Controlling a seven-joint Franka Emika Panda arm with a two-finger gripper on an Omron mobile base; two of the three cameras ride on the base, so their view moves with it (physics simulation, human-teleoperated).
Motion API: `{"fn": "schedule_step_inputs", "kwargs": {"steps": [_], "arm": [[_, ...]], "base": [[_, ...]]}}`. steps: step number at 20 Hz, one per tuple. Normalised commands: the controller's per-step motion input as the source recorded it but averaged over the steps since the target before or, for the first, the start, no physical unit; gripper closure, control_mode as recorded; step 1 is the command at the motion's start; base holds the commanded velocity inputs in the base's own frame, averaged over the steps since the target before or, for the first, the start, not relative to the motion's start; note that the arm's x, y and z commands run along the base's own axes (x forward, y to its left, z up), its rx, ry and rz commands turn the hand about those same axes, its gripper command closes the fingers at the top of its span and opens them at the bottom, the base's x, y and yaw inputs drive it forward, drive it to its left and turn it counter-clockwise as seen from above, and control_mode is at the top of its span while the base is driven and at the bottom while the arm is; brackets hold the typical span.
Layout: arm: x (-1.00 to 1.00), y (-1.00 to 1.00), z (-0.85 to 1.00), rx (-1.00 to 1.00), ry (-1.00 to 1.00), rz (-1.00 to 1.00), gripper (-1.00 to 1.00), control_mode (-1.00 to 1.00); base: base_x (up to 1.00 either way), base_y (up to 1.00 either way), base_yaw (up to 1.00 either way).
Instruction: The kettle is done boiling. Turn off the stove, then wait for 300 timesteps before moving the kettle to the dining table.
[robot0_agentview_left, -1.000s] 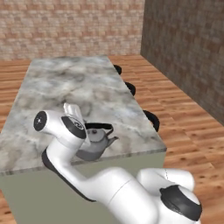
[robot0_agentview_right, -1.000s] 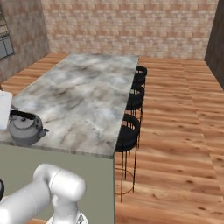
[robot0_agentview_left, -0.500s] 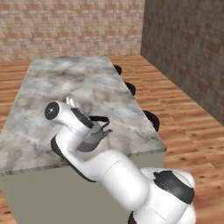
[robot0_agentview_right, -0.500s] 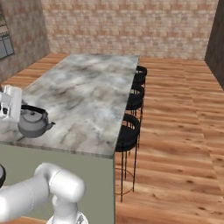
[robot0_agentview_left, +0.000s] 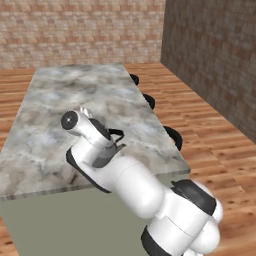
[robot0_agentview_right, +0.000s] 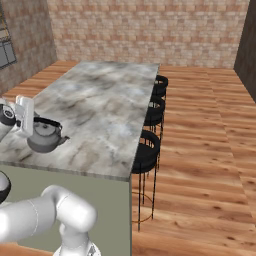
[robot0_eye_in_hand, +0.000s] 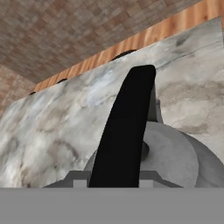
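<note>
the small squat grey metal kettle (robot0_agentview_right: 44, 138) with its thin black arched handle (robot0_eye_in_hand: 127, 127) sits at the near end of the long grey-white veined marble dining table (robot0_agentview_right: 107, 107), spout facing the row of black round stools (robot0_agentview_right: 148, 145). the white arm's two-finger gripper (robot0_agentview_right: 25, 116) has its jaws closed tight on the handle at the kettle's top.

Kettle (robot0_agentview_right: 44, 137): squat grey metal, domed lid, thin black arched handle, short spout pointing right in the right base view. Upright, near the table's (robot0_agentview_right: 110, 105) front edge; can't tell if it's resting on it. Table: long grey-white marble top, olive-grey base.
</note>
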Motion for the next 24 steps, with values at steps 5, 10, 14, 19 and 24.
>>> {"fn": "schedule_step_inputs", "kwargs": {"steps": [5, 10, 14, 19, 24], "arm": [[0.26, -0.17, 0.0, -0.02, 0.0, 0.0, 1.0, -1.0], [0.22, -0.13, 0.0, -0.1, 0.0, 0.0, 1.0, -1.0], [0.28, -0.14, 0.0, -0.11, 0.0, 0.0, 1.0, -1.0], [0.24, -0.2, -0.05, -0.12, 0.0, 0.0, 1.0, -1.0], [0.21, -0.24, -0.21, -0.14, 0.0, 0.0, 1.0, -1.0]], "base": [[0.0, 0.0, 0.0], [0.0, 0.0, 0.0], [0.0, 0.0, 0.0], [0.0, 0.0, 0.0], [0.0, 0.0, 0.0]]}}
